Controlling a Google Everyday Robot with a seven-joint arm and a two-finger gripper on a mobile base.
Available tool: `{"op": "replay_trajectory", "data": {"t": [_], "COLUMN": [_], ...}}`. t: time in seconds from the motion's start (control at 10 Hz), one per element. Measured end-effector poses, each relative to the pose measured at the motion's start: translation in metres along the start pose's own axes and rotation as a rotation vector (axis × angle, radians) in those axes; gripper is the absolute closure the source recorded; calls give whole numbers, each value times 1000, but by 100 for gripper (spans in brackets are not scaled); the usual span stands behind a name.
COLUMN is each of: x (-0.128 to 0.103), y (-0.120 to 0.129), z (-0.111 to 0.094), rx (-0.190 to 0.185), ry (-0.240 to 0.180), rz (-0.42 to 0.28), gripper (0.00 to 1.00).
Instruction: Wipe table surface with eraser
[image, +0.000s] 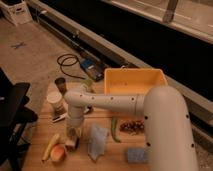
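Observation:
My gripper points down at the wooden table, near its front left part. Its tip sits on a small blocky thing that looks like the eraser and rests on the table. The gripper hides most of that block. The white arm reaches in from the right, across the middle of the table.
A banana and an apple lie just left of the gripper. A blue-grey cloth, a green pepper, a dark food pile and a blue sponge lie to its right. A yellow bin, a white cup and a dark can stand behind. A black chair is to the left.

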Motion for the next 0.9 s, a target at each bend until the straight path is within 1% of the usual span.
{"op": "replay_trajectory", "data": {"t": [0.2,0.3,0.4,0.6,0.7,0.8,0.9], "x": [4,10,23,52,62,76,80], "y": [31,35,36,27,23,12,3], "z": [-9,-12,-17,-30,-35,-41,-44], "rx": [-34,-41,-54,-58,-55,-50,-46], "ry": [11,21,37,74,90,114,125], "rz": [72,87,101,99,95,78,62], "gripper": [100,100,100,100,100,100,100]}}
